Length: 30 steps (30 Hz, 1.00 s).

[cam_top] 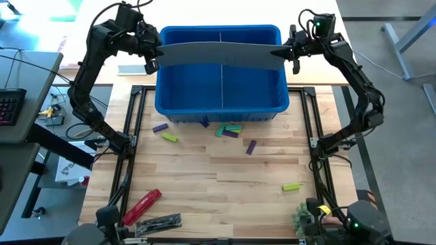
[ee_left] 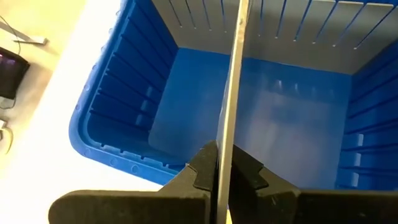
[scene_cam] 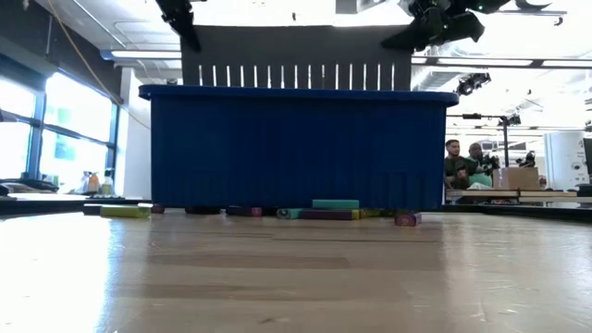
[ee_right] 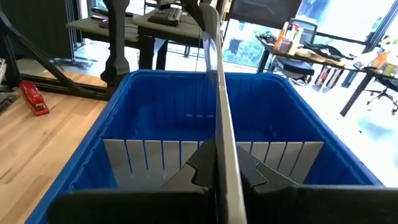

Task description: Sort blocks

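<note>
Blocks (cam_top: 227, 129) lie before the blue bin (cam_top: 221, 109); both fingers clamp a grey divider (cam_top: 221, 54).

From my screen I see tall bright windows (scene_cam: 65, 129) on one side, ceiling light strips (scene_cam: 148, 55) overhead — and two people (scene_cam: 467, 165) seated at a distant desk (scene_cam: 518, 194).

Blue bin (cam_top: 221, 109) on wooden table (cam_top: 218, 184); red cylinder (cam_top: 142, 206) near front-left corner.

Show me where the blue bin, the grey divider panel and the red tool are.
blue bin (cam_top: 170, 107): high view, its front left rim.
grey divider panel (cam_top: 221, 54): high view, middle of the panel held above the bin.
red tool (cam_top: 142, 206): high view, middle of its body.
</note>
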### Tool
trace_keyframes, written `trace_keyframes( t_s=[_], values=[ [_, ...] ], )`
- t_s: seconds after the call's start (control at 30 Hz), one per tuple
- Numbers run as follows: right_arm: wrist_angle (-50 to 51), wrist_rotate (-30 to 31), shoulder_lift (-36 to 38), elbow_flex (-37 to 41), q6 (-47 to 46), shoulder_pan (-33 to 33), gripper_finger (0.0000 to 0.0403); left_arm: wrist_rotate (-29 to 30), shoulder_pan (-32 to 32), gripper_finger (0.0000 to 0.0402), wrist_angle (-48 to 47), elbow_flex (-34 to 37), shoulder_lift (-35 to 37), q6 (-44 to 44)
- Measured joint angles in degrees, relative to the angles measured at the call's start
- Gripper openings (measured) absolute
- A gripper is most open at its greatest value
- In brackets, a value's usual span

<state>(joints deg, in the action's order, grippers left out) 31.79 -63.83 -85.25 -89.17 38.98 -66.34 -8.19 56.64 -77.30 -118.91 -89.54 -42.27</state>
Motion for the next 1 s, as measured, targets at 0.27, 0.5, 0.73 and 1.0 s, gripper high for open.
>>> trace_keyframes(
  t_s=[0.27,0.5,0.73,1.0],
  values=[
    [-0.11,0.15,-0.03,0.0,0.02,-0.03,0.0,-0.13,-0.04,0.0,-0.94,0.0,-0.02,0.19],
    [-0.11,0.26,-0.03,0.0,0.0,-0.05,0.0,-0.28,-0.04,0.0,-0.81,0.0,-0.18,0.19],
    [-0.05,0.36,-0.05,0.0,0.0,-0.07,0.0,-0.26,-0.04,0.0,-0.98,0.06,-1.87,0.17],
    [-0.11,0.35,-0.07,0.0,0.0,-1.09,0.0,-0.11,-0.09,0.0,-0.7,0.07,-2.99,0.06]
  ],
)
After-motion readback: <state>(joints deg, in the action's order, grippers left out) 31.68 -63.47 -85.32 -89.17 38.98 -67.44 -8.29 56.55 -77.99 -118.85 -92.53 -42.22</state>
